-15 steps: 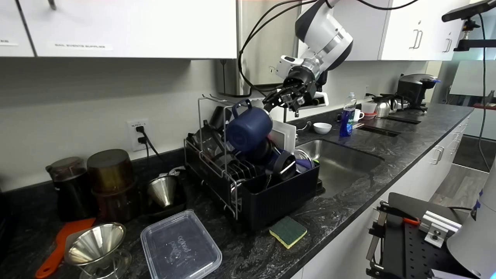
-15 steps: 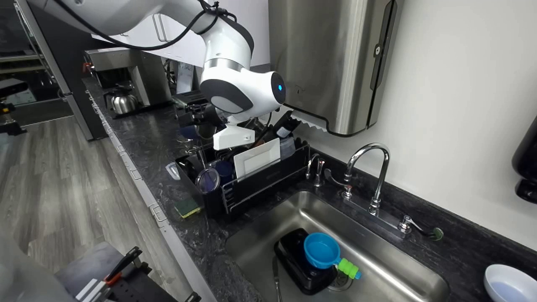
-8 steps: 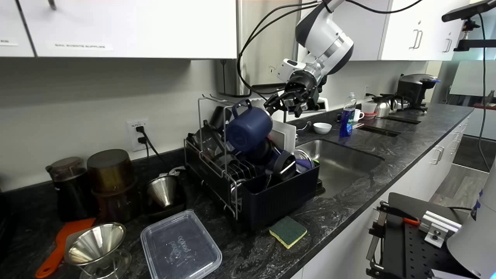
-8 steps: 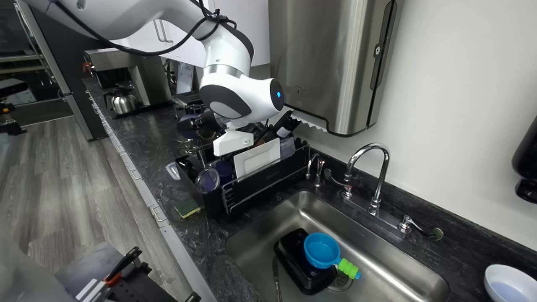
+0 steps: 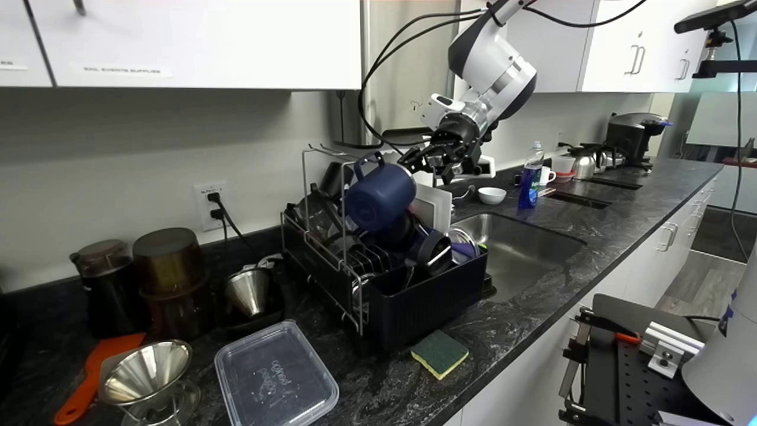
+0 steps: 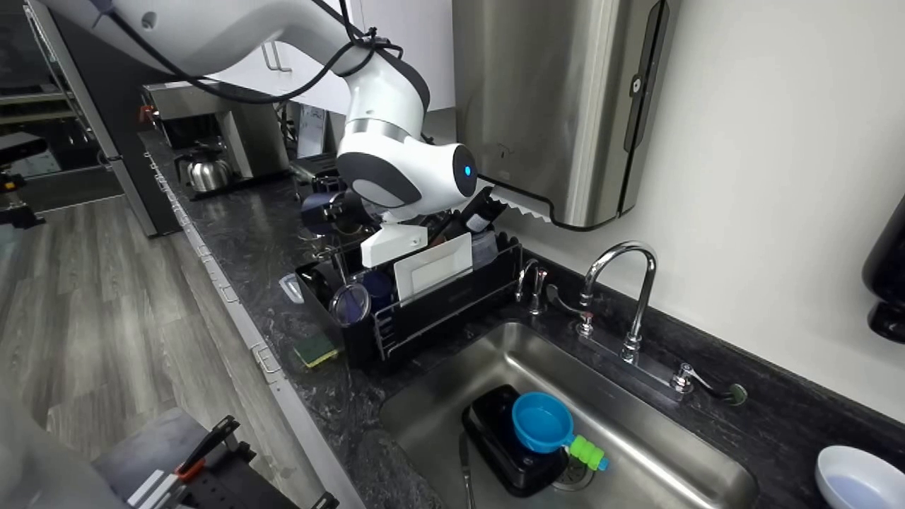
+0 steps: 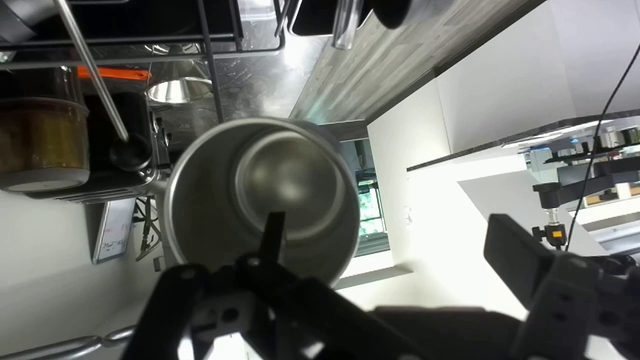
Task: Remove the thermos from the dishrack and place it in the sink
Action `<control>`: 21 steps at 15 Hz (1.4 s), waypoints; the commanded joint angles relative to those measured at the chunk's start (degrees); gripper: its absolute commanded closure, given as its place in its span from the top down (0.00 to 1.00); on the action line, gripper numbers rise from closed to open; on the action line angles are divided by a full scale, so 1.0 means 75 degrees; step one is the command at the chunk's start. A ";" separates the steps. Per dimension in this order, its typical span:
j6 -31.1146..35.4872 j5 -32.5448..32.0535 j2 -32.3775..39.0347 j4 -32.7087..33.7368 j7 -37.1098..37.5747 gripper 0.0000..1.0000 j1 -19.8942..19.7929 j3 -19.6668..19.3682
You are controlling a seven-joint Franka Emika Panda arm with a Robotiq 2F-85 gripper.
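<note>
The thermos (image 5: 381,196) is a dark blue mug with a handle. It lies tilted on top of the black dishrack (image 5: 426,305), mouth toward my gripper (image 5: 427,169). In an exterior view the thermos (image 6: 314,214) is partly hidden by the arm. In the wrist view I look into its steel inside (image 7: 292,170). My gripper (image 7: 395,240) is open. One finger overlaps the thermos mouth and the other is outside to the right, so the near rim lies between them. I cannot tell if a finger touches. The steel sink (image 6: 509,339) is beside the rack.
The sink holds a black dish (image 6: 495,459), a blue cup (image 6: 543,422) with a green handle and a knife (image 6: 465,466). A faucet (image 6: 640,297) rises behind it. White plates (image 5: 434,207) stand in the rack by the gripper. A steel dispenser (image 6: 544,99) hangs above.
The arm has come down a little, and the gripper has shifted slightly toward the thermos and turned a bit. The thermos has not visibly moved.
</note>
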 commanded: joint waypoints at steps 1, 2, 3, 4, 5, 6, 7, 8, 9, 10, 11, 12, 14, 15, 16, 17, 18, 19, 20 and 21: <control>0.0276 0.0361 0.0104 -0.0060 -0.0390 1.00 -0.0067 0.0196; 0.0295 0.0393 0.0129 -0.0069 -0.0396 1.00 -0.0059 0.0225; 0.0301 0.0415 0.0150 -0.0075 -0.0404 1.00 -0.0052 0.0247; 0.0307 0.0427 0.0173 -0.0077 -0.0406 1.00 -0.0049 0.0267; 0.0312 0.0431 0.0193 -0.0074 -0.0396 1.00 -0.0047 0.0285; 0.0307 0.0436 0.0218 -0.0072 -0.0396 1.00 -0.0048 0.0299; 0.0306 0.0434 0.0229 -0.0073 -0.0388 1.00 -0.0046 0.0311; 0.0292 0.0433 0.0232 -0.0074 -0.0384 1.00 -0.0047 0.0320; 0.0293 0.0436 0.0241 -0.0074 -0.0396 1.00 -0.0048 0.0326; 0.0293 0.0447 0.0239 -0.0075 -0.0384 1.00 -0.0046 0.0333; 0.0296 0.0457 0.0243 -0.0073 -0.0385 1.00 -0.0045 0.0340; 0.0302 0.0468 0.0253 -0.0067 -0.0381 1.00 -0.0043 0.0346; 0.0307 0.0496 0.0257 -0.0054 -0.0384 0.83 -0.0045 0.0351; 0.0297 0.0503 0.0261 -0.0050 -0.0389 0.74 -0.0047 0.0351; 0.0287 0.0511 0.0260 -0.0051 -0.0386 0.66 -0.0046 0.0350; 0.0281 0.0520 0.0264 -0.0052 -0.0395 0.60 -0.0047 0.0350; 0.0277 0.0514 0.0261 -0.0054 -0.0389 0.52 -0.0045 0.0351; 0.0276 0.0509 0.0261 -0.0054 -0.0389 0.45 -0.0045 0.0350; 0.0277 0.0503 0.0261 -0.0053 -0.0387 0.38 -0.0045 0.0351; 0.0278 0.0499 0.0259 -0.0056 -0.0382 0.31 -0.0045 0.0350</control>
